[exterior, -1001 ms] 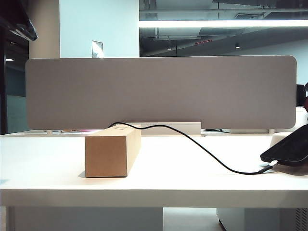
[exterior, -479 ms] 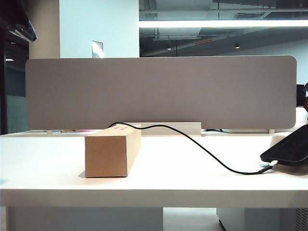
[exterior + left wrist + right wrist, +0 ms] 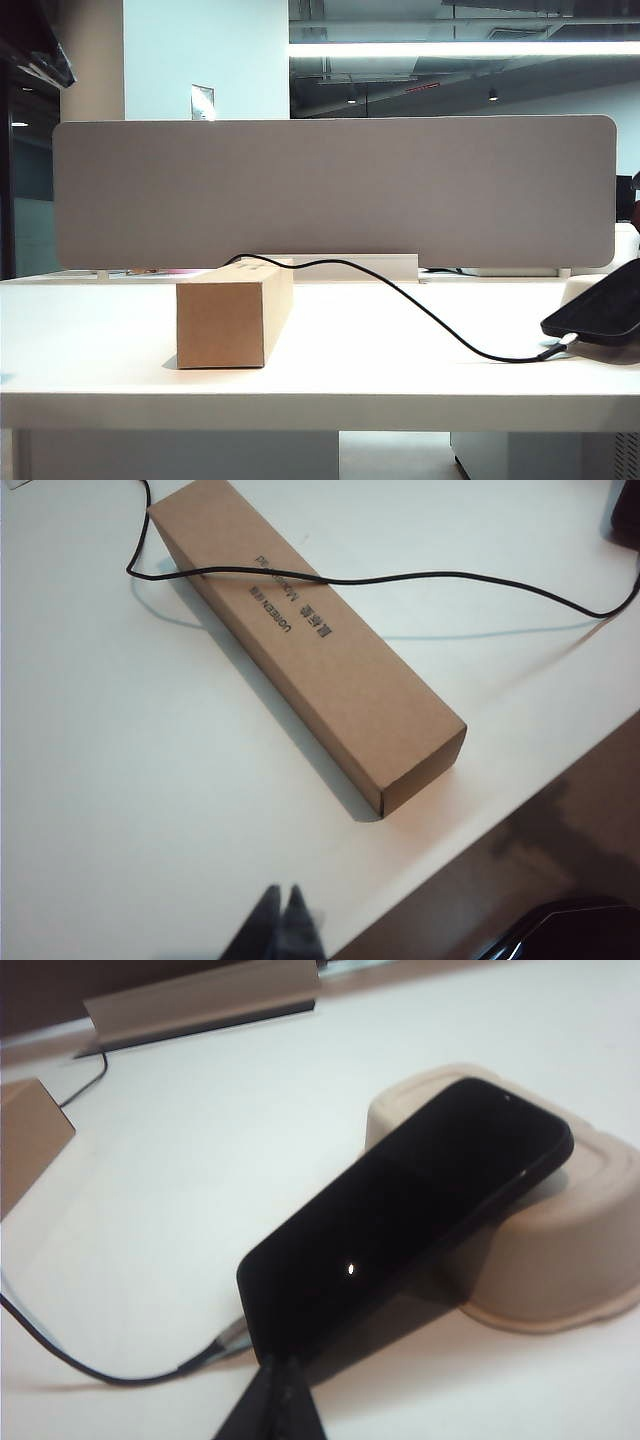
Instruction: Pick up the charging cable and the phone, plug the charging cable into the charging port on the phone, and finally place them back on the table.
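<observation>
L fingers [image 3: 283, 920] & R fingers [image 3: 275, 1390] closed, empty.

Phone [image 3: 600, 310] cut by exterior view's right edge; charging port hidden; left gripper [image 3: 281, 925] blurred.

Lighting: bright ceiling strip light [image 3: 460, 48] overhead; white desk [image 3: 400, 370] evenly lit, slightly washed out. Cardboard box [image 3: 300, 640] casts soft shadow. Phone [image 3: 400, 1210] screen shows one pinpoint glare. Wrist views soft; both tools blurred.
</observation>
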`<state>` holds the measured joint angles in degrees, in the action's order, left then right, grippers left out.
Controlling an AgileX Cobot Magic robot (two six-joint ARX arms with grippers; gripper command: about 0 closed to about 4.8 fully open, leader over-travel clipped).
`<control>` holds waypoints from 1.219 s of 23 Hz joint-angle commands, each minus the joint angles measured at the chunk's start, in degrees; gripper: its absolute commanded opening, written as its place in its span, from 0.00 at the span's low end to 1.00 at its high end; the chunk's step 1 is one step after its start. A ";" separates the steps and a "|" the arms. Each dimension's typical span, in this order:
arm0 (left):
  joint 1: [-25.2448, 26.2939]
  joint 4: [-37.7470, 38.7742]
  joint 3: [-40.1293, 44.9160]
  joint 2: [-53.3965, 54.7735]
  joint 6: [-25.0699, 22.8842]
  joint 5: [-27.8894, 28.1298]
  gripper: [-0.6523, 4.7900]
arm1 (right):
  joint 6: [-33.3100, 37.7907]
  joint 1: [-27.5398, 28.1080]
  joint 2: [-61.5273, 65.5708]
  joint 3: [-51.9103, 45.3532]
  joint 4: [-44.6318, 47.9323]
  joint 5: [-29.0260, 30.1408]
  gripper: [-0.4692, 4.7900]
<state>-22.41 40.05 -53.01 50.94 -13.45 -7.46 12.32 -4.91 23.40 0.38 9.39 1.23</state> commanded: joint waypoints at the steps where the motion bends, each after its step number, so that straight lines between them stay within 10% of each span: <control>1: -0.02 -0.31 -0.07 -0.13 -0.28 -0.28 0.11 | -0.44 0.02 0.02 -0.35 -0.66 -3.23 0.08; 28: -0.02 -7.23 0.00 -0.11 0.15 -0.20 0.11 | -0.50 4.72 -14.82 -0.33 -7.43 -7.58 0.09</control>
<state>-22.41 34.48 -52.99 50.96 -13.43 -7.46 12.03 -1.06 9.58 0.38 1.74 -6.22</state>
